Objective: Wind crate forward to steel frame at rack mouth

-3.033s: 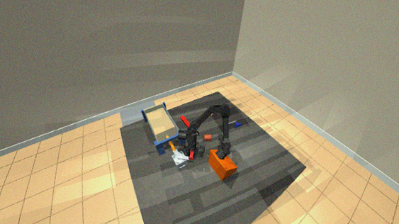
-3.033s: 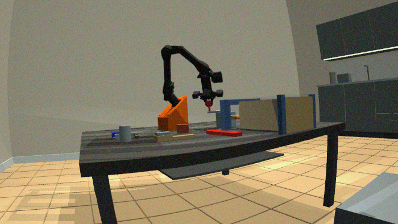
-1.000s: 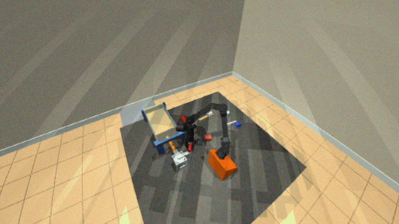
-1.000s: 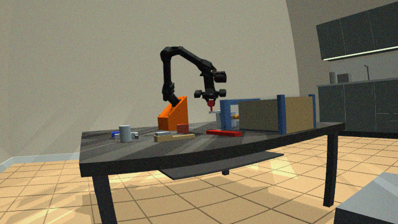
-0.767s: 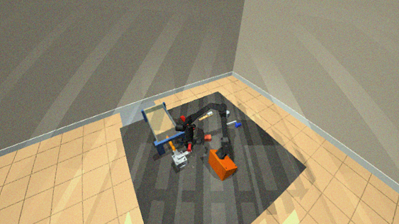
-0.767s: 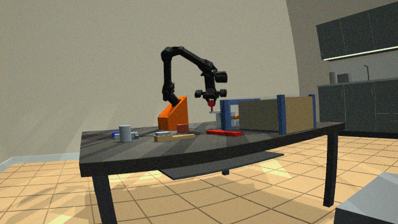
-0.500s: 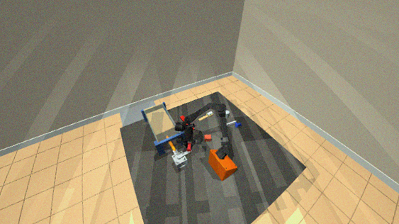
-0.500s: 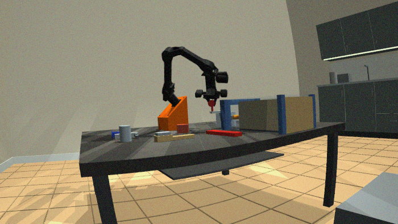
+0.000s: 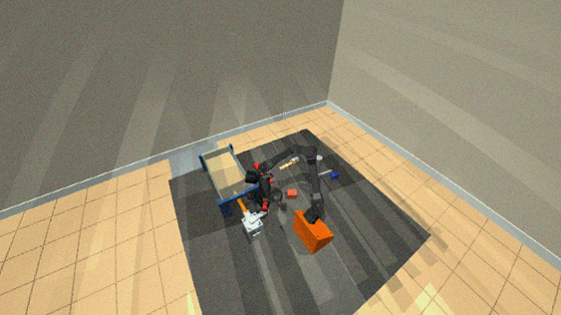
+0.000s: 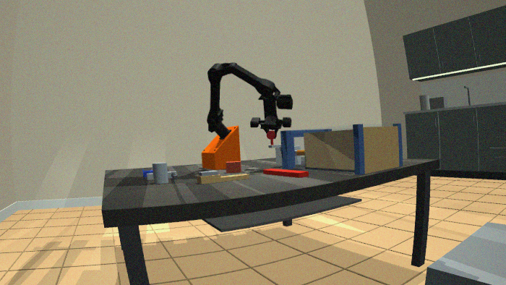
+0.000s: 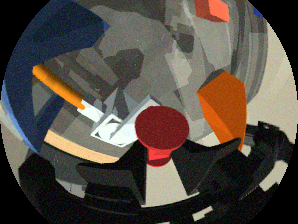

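Note:
My gripper (image 10: 270,131) (image 11: 154,133) points straight down and is shut on the red knob (image 10: 270,136) (image 11: 160,128) (image 9: 265,205) of the winch handle. The knob hangs just above and beside the pale grey winch (image 9: 254,224) (image 10: 279,155) (image 11: 109,125). I cannot tell whether the key sits in the winch's hole. An orange strap (image 9: 241,203) (image 11: 60,86) runs from the winch into the blue-framed cubby (image 9: 222,198) (image 10: 288,148). The tan crate (image 9: 225,168) (image 10: 376,148) sits flat inside, back from the frame at the mouth.
The arm's orange wedge base (image 9: 312,232) (image 10: 222,150) (image 11: 222,106) stands right of the winch. A flat red bar (image 10: 285,173), a red cube (image 9: 292,192) (image 10: 233,166) (image 11: 212,7), a wood-and-steel tool (image 9: 289,164) (image 10: 222,177), a grey cylinder (image 10: 160,173) and a blue part (image 9: 334,174) lie on the bench.

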Robot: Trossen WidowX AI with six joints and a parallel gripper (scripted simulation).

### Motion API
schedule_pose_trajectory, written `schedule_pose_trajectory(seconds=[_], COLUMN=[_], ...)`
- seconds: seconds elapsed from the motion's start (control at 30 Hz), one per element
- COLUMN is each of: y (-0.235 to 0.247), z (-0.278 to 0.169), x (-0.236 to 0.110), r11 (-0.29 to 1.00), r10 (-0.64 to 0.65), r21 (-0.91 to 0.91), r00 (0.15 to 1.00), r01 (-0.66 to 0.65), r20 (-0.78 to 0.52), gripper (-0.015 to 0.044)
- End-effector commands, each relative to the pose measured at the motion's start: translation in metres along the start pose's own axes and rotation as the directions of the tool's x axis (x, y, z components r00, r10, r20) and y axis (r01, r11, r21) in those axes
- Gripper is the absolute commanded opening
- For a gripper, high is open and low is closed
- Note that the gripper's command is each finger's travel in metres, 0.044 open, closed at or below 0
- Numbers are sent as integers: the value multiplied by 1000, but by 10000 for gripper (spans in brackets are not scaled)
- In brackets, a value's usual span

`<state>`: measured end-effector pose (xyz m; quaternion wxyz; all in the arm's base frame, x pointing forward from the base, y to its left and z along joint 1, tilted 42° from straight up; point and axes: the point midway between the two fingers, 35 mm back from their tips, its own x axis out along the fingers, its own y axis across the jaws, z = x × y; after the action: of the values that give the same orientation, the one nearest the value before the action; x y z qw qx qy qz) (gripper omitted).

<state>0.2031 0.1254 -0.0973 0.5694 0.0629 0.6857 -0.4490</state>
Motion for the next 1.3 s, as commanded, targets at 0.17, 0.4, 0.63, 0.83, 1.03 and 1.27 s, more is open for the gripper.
schedule_pose_trajectory(seconds=[0.17, 0.4, 0.63, 0.83, 1.03, 1.27], y=[25, 29, 36, 43, 50, 59], z=[14, 15, 17, 18, 19, 20], x=[-6, -7, -8, -10, -11, -12], r11=[998, 998, 998, 998, 998, 998], r10=[67, 67, 67, 68, 68, 69], r21=[12, 12, 12, 12, 12, 12], r00=[997, 997, 997, 997, 997, 997], r01=[-67, -67, -68, -68, -69, -69], r20=[41, 41, 41, 41, 41, 41], gripper=[0, 0, 0, 0, 0, 0])
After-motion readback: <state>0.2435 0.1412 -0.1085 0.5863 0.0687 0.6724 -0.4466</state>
